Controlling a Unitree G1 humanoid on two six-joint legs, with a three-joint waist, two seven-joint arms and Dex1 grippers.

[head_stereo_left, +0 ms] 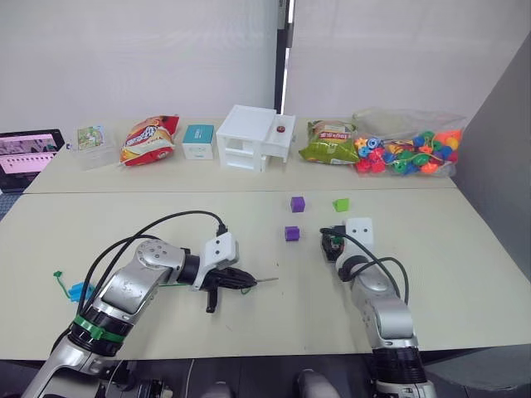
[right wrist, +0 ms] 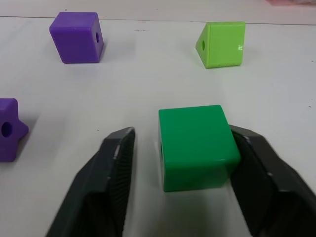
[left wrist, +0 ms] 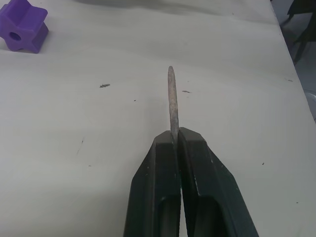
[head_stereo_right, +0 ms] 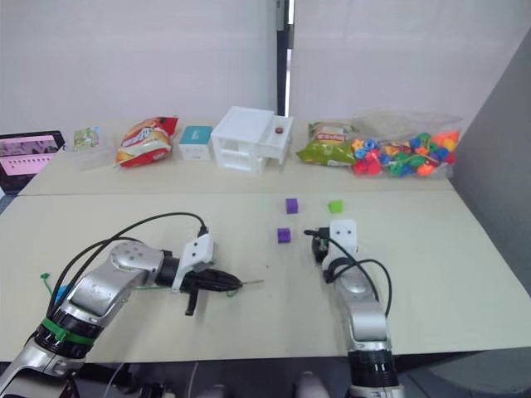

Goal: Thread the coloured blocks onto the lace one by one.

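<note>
From the head camera, you see the left gripper (head_stereo_left: 235,279) lying low over the near table (head_stereo_left: 465,274), its fingers pinched together on the lace (head_stereo_left: 267,281), whose stiff pale tip pokes out toward the table's middle. The green cord trails back under the left arm to a knotted end near the table's left edge, beside a blue block (head_stereo_left: 80,291). The right gripper (head_stereo_left: 332,245) rests on the table around a dark green block (head_stereo_left: 335,243). Just beyond it sit a purple star-shaped block (head_stereo_left: 292,233), a purple cube (head_stereo_left: 298,203) and a light green block (head_stereo_left: 341,204). On the far table stand a white box (head_stereo_left: 249,137), snack bags (head_stereo_left: 149,139) and a clear bag of beads (head_stereo_left: 408,151).

In the left wrist view, you find the two black fingers (left wrist: 158,187) pressed tight on the lace, the pale tip standing out past them over bare tabletop, with the purple star-shaped block well off in a corner.

In the right wrist view, your fingers (right wrist: 106,182) are spread, with the dark green block between them: one finger touches its side, the other stands apart from it. The block sits flat on the table, its hole facing the free finger. The purple cube, light green block and star-shaped block lie beyond.
</note>
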